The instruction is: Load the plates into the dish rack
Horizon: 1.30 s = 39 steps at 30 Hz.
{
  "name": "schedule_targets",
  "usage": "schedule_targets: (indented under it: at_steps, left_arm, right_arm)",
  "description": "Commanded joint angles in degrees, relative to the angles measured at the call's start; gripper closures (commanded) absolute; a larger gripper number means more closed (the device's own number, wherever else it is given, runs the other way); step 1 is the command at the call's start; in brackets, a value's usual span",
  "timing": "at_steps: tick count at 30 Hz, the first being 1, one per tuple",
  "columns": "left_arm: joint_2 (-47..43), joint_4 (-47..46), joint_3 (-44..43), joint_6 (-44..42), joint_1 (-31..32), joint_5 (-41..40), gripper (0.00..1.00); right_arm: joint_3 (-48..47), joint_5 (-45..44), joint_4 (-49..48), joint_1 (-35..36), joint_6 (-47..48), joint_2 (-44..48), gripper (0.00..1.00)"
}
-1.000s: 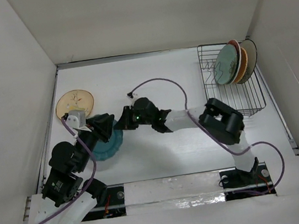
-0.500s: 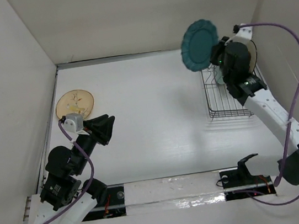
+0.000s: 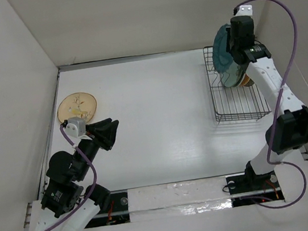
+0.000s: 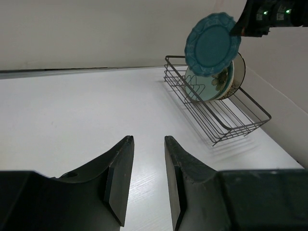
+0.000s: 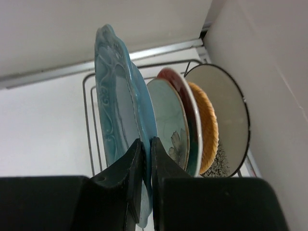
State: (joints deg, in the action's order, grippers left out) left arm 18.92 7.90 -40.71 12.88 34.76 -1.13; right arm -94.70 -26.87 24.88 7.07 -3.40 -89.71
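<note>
The right wrist view shows the grip. The right fingers [image 5: 135, 168] are closed on the rim of the teal plate [image 5: 120, 110], which stands upright and edge-on. Close behind it stands a row of four: the pale green plate [image 5: 169, 120], the red plate [image 5: 186, 96], the orange plate [image 5: 206, 126] and the white plate [image 5: 226, 115] with its dark rim.

The left wrist view shows the teal plate face-on, raised at the far end of the dish rack [image 3: 238, 101]. Its lower edge overlaps the standing plates, and I cannot tell whether it touches the bars. That view also shows the left fingers [image 4: 119, 180] a narrow gap apart, holding nothing.

Only the top view shows the tan floral plate [image 3: 76, 106], which lies flat on the counter [image 3: 161, 126] at the far left, well apart from the rack and near the left fingers. In that view the teal plate and the right arm hide most of the racked plates, leaving an orange sliver.
</note>
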Motion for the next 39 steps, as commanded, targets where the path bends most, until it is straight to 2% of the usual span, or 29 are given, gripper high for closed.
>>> schedule_targets:
  at_steps: [1,13,19,25,39]
  left_arm:
    - [-0.5,-3.1,0.5,-0.3,-0.2,0.2,0.71]
    - [0.7,-3.1,0.5,-0.4,-0.2,0.2,0.71]
    - [0.9,-3.1,0.5,-0.4,-0.2,0.2,0.71]
    - [0.7,-3.0,0.6,-0.4,-0.2,-0.3,0.71]
    - [1.2,-3.0,0.6,-0.5,-0.2,-0.7,0.71]
  right_arm:
    - [-6.6,-1.2,-2.8,-1.2,2.7,0.2,1.00]
    - [-4.5,-6.1,-3.4,-1.8,5.2,-2.2,1.00]
    - [-4.2,-5.5,-4.3,-2.3,5.2,-1.4,1.00]
    - [-2.7,-7.5,-5.4,-2.3,6.0,-4.6,1.00]
    - [-0.8,-4.2,-4.9,-2.3,4.7,-10.1,1.00]
